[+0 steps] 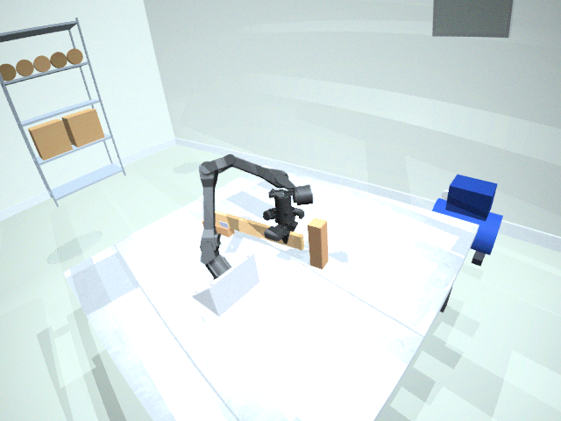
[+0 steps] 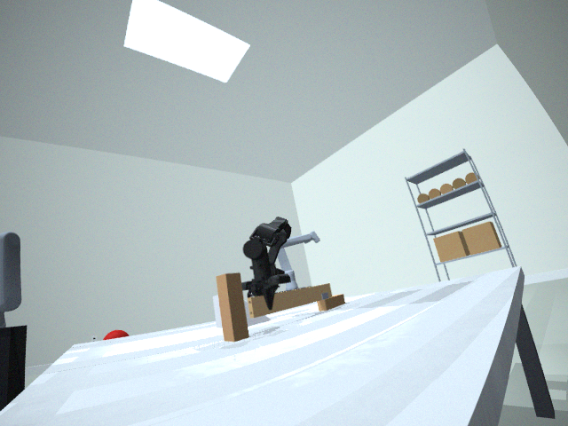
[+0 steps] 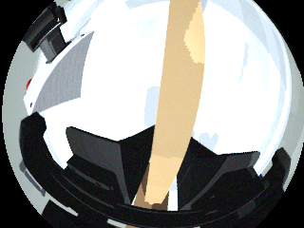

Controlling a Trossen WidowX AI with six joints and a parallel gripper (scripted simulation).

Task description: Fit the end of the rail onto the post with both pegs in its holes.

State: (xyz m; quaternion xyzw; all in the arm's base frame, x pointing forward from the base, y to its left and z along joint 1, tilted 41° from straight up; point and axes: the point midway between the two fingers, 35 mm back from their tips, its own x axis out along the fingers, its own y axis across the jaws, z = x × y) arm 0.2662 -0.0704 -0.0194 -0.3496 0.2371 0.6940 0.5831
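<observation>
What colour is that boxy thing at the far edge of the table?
The box is deep blue, on a brighter blue base; the top view shows it best.

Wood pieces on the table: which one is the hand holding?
The long rail. The hand is shut on it near its post end; the upright post and low footboard block stand untouched.

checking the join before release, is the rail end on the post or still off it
Off it. The rail stops short of the post, with a gap visible between them; the gripper is shut on the rail.
</observation>
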